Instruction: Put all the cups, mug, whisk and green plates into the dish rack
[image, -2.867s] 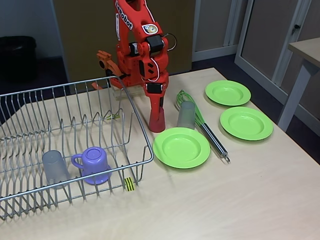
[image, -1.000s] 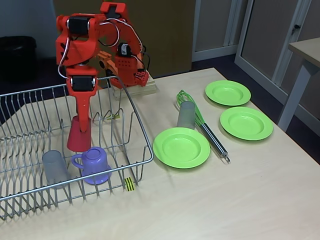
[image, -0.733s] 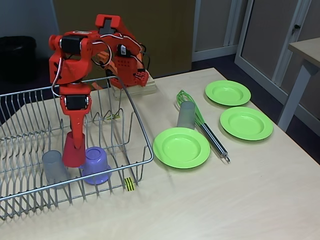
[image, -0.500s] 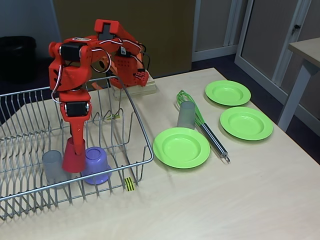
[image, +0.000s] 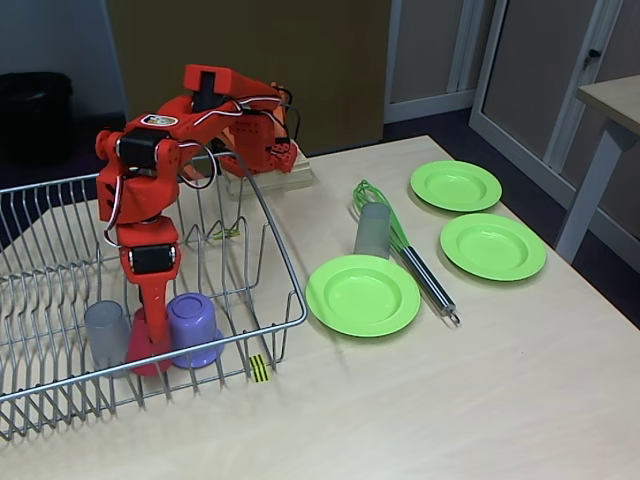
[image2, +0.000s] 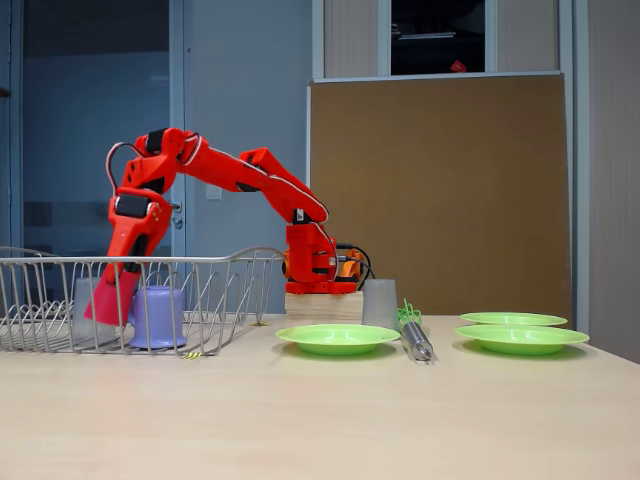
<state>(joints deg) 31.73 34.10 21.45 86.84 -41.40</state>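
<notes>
The short red plastic tumbler (image: 146, 345) stands mouth-down, long axis tilted, inside the silver wire dish rack (image: 262, 205), between the translucent grey tumbler (image: 106, 332) and the lilac mug (image: 194, 328). The tool (image: 150, 330) is clamped around it.

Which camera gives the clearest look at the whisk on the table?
The fixed view from above the table: the whisk lies full length there, green wires behind the grey cup, silver handle running toward the camera. In the low side-on fixed view the whisk is foreshortened, mostly the handle end and a few wires.
</notes>
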